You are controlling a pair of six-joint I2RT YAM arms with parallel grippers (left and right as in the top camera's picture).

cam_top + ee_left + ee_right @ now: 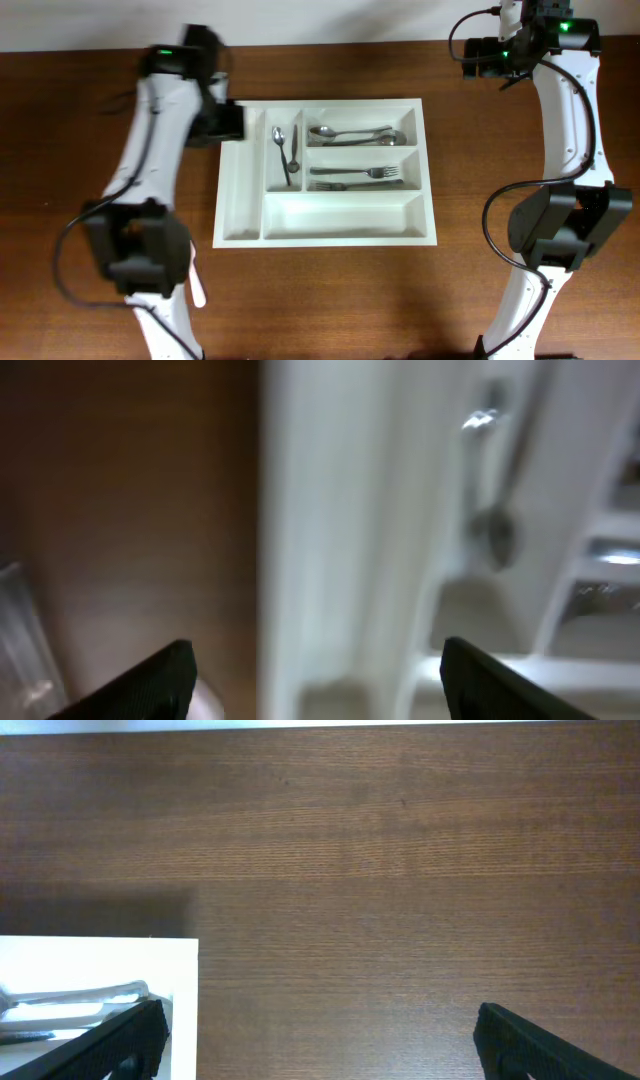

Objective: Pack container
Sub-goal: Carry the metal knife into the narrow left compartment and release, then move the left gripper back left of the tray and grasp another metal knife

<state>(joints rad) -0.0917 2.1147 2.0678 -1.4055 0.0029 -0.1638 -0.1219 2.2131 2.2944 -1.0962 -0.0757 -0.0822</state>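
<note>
Black left gripper (317,660) hangs spread and empty over the large white rectangular plastic cutlery tray (340,215) on the brown wooden table (330,300) (probably light, stiff, slick: take its rim); right gripper (320,1015) gapes empty.

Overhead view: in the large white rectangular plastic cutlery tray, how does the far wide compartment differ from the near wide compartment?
The far wide compartment holds silver metal spoons; the near wide compartment holds nothing. The near compartment is longer than the far compartment. Both are white and lie crosswise in the tray.
</note>
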